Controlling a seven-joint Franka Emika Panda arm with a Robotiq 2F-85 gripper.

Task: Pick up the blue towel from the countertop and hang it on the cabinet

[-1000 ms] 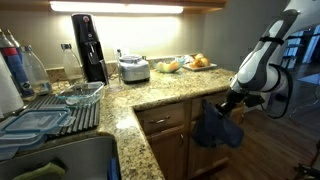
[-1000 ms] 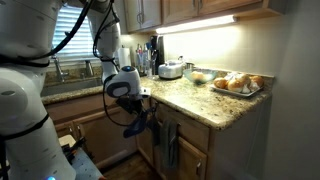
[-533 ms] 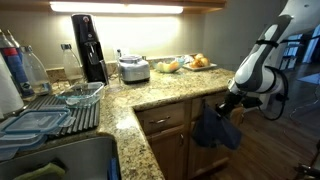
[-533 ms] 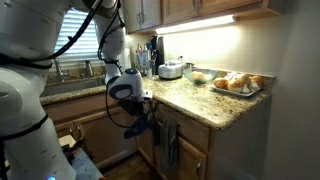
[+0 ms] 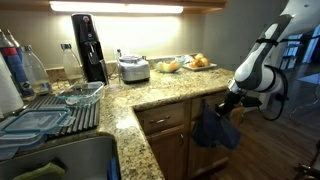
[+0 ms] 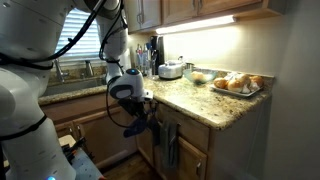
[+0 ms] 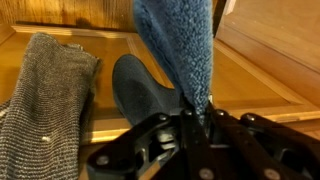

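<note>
The blue towel [image 5: 213,128] hangs from my gripper [image 5: 228,105] in front of the lower wooden cabinet [image 5: 166,140], below the edge of the granite countertop [image 5: 150,92]. In the other exterior view the towel [image 6: 140,126] dangles from the gripper [image 6: 144,108] beside the cabinet door. In the wrist view the gripper [image 7: 195,118] is shut on the fluffy blue towel [image 7: 180,45], which rises from the fingertips against the cabinet wood [image 7: 270,50].
A grey knitted towel [image 7: 45,100] hangs on the cabinet door, also seen in an exterior view [image 6: 170,143]. A soda maker [image 5: 88,47], a cooker [image 5: 134,69], food trays [image 5: 186,64] and a dish rack [image 5: 50,112] stand on the counter.
</note>
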